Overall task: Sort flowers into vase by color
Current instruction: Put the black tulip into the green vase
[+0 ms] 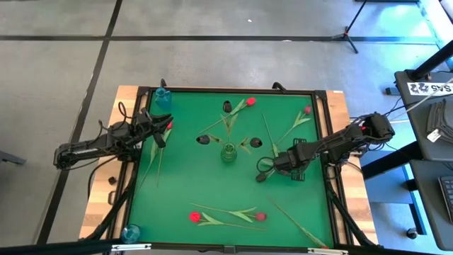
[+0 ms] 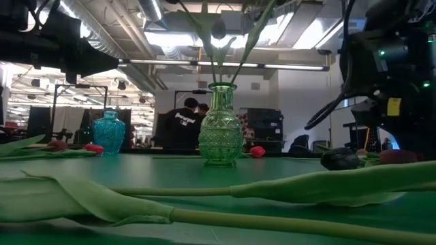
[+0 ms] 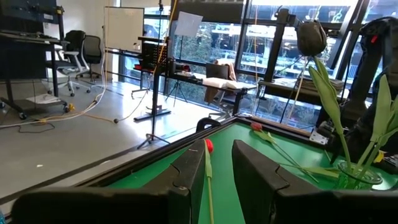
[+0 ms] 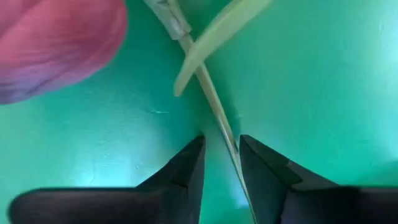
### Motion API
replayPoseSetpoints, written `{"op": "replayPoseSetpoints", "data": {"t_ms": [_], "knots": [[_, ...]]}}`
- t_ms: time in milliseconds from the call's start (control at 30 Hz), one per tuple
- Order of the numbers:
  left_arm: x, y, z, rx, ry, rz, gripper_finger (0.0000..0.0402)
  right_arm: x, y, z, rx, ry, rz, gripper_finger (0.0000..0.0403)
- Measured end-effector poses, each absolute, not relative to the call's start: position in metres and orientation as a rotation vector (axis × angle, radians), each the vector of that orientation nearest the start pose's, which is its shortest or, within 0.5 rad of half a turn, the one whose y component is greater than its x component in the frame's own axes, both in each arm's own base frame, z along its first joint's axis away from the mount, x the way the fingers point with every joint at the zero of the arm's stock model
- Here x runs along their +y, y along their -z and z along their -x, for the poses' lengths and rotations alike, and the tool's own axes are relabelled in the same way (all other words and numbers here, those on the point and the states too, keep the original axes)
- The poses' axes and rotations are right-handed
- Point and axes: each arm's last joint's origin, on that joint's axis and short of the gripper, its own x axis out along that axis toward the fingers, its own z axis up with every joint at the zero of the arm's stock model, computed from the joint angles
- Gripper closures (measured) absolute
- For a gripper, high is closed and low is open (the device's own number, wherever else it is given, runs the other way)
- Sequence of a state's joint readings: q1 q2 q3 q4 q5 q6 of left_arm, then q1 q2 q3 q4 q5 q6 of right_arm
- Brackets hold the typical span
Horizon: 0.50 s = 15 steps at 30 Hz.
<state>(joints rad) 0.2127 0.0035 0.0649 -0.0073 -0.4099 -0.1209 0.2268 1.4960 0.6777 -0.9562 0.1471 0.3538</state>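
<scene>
Here: one stem bracketed, not pinched

Down low on the green mat (image 1: 191,191), just right of the green vase (image 1: 228,152): right gripper (image 1: 272,168), fingers narrowly spread with the thin stem (image 4: 214,106) of a pinkish-red tulip (image 4: 56,43) running between them. Daylight visible either side of the stem, so no pinch yet. Placed well back from the head and past the leaf, probably so that a grasp catches bare stalk and leaves the bloom free to go into a vase neck first.

Over at the mat's left edge, near the blue vase (image 1: 163,95): left gripper (image 1: 159,134), also slightly parted, held well above the mat, a bright red tulip (image 3: 208,146) lying beyond it. No stalk between the fingers, hence no visible grip. Looks like a waiting pose, aimed across the table toward the green vase.

Already standing in the green vase: dark-headed flowers (image 2: 218,27), leaves fanned out above the rim (a hint that this vase takes the dark ones). Lying loose elsewhere on the mat: more tulips, red and dark, including a pair along the near edge (image 1: 226,216). A second blue vase (image 1: 131,231) at the near left corner.

Judged stage: early to middle, most flowers unsorted. Likely hazard: thin, limp stalk slipping out sideways as the fingers come together.
</scene>
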Motion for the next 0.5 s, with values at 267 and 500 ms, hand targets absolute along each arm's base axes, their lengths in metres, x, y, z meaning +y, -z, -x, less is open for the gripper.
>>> {"op": "replayPoseSetpoints", "data": {"t_ms": [267,500], "knots": [[0.031,-0.184,-0.087,-0.090,-0.619,0.122,0.0323,0.038,-0.132,-0.191,1.727,0.162,0.071,0.0390],[0.030,-0.184,-0.087,-0.092,-0.618,0.122,0.0323,0.064,-0.158,-0.200,1.784,0.020,-0.067,0.0399]]}}
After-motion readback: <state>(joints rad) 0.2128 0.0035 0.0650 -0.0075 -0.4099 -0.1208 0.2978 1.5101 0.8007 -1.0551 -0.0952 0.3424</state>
